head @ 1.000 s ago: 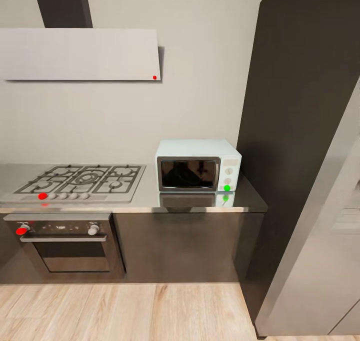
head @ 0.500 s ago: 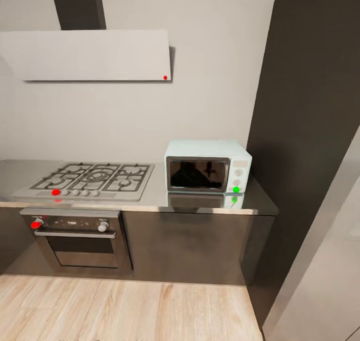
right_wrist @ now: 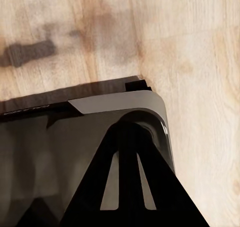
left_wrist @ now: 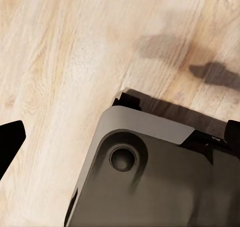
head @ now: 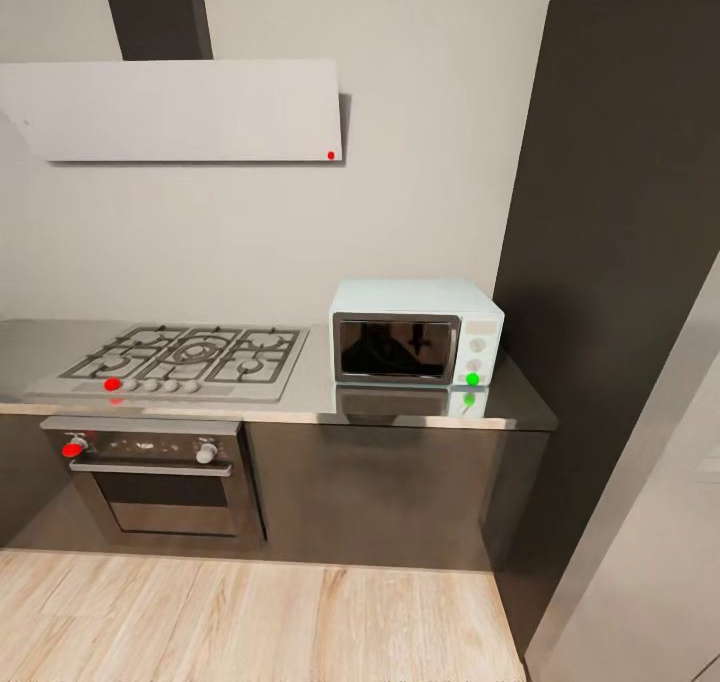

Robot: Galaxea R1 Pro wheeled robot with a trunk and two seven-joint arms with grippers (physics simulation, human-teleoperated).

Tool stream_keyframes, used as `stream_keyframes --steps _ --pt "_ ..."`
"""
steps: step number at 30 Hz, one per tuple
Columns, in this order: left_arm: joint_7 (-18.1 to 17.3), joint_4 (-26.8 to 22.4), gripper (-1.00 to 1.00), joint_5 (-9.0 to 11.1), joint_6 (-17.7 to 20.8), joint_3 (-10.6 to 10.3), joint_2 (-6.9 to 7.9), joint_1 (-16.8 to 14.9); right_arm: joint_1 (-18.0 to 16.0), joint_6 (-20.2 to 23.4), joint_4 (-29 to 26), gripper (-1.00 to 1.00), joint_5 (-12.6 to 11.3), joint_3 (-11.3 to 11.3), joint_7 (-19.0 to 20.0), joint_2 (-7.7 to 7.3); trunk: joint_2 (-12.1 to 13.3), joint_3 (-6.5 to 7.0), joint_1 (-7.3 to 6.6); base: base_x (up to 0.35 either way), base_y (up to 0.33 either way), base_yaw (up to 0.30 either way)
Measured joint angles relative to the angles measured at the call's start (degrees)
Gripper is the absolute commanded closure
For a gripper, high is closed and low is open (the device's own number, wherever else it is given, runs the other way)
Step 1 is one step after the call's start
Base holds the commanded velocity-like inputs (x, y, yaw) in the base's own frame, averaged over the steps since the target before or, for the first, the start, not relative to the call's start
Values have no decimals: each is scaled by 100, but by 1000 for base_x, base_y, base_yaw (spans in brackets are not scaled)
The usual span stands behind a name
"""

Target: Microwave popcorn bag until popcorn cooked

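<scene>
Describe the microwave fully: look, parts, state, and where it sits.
The microwave is a small pale mint box with a dark glass door in a silver frame, shut. A white panel on its right side carries two round knobs, with a lit green light below them. It stands upright on the glossy grey countertop, which mirrors its front. It sits right of the hob, apart from it, near a dark tall cabinet.

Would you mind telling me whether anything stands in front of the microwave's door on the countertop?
Nothing visible does: the countertop in front of the microwave is bare, and its dark glass door is shut. The gas hob sits apart, beside it.
</scene>
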Motion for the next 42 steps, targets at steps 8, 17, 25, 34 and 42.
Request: stream_keyframes --steps 8,17,25,34,42 --pt "0 0 -100 0 0 0 0 -1 0 0 0 100 -2 0 0 0 0 0 0 0 0 0" --pt "0 0 -100 0 0 0 0 -1 0 0 0 100 -2 0 0 0 0 0 0 0 0 0" --pt "0 0 -100 0 0 0 0 -1 0 0 0 100 0 0 0 0 0 0 0 0 0 0" --pt "0 0 -100 0 0 0 0 -1 0 0 0 100 -2 0 0 0 0 0 0 0 0 0" --pt "0 0 -100 0 0 0 0 -1 0 0 0 100 -2 0 0 0 0 0 0 0 0 0"
